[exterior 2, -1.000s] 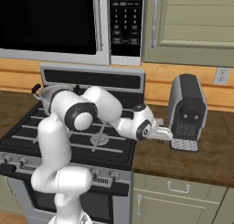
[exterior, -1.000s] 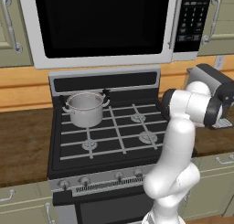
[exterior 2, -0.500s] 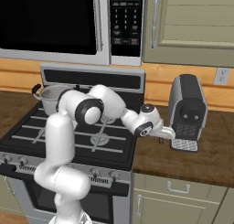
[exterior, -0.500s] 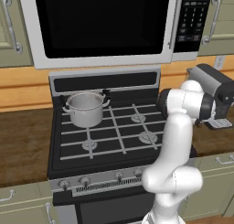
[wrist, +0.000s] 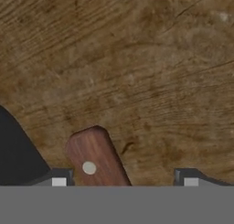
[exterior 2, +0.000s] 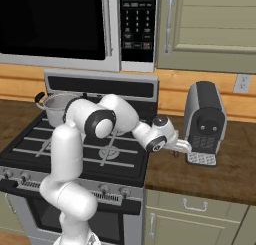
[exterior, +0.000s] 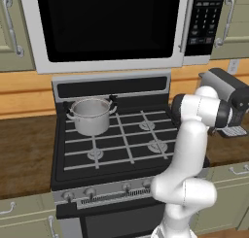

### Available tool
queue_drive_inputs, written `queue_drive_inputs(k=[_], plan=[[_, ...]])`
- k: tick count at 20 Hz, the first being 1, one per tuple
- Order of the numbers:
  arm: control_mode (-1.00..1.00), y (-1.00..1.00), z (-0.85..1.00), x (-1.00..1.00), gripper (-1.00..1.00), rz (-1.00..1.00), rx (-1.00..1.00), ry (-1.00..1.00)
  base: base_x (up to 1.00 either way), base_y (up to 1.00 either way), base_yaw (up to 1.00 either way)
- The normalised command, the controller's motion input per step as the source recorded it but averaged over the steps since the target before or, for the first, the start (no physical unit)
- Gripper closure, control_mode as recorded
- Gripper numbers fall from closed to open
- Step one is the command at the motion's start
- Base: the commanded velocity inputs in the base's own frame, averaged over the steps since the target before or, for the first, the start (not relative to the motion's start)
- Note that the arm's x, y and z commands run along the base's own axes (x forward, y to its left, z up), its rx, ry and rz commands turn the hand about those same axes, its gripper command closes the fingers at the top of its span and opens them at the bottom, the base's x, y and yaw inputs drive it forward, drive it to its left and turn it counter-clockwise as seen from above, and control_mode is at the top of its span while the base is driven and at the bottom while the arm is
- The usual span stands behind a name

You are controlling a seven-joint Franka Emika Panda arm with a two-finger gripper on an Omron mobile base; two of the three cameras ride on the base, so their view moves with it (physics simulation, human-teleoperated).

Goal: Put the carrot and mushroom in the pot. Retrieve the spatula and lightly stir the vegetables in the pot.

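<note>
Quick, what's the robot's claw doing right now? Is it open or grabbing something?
Claw: open, low over the wooden counter, with a brown wooden handle between its fingers; not clamped on it yet.

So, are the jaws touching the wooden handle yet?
Apart. The hand view shows bare wooden counter between the wooden handle and the right fingertip of the gripper.

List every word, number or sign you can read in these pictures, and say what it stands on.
Microwave keypad: rows of white marks, too small to read.
Stove knobs: no legible markings.
Coffee machine: no label visible.
Nothing readable anywhere.
</note>
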Motion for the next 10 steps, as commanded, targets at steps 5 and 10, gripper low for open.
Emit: queue_drive_inputs(k=[5, 10], plan=[[-1.0, 0.27, -0.17, 0.12, -1.0, 0.18, 0.16, 0.22, 0.0, 0.0, 0.0], [-1.0, 0.56, -0.04, 0.02, -1.0, 0.22, 0.16, 0.19, 0.0, 0.0, 0.0]])
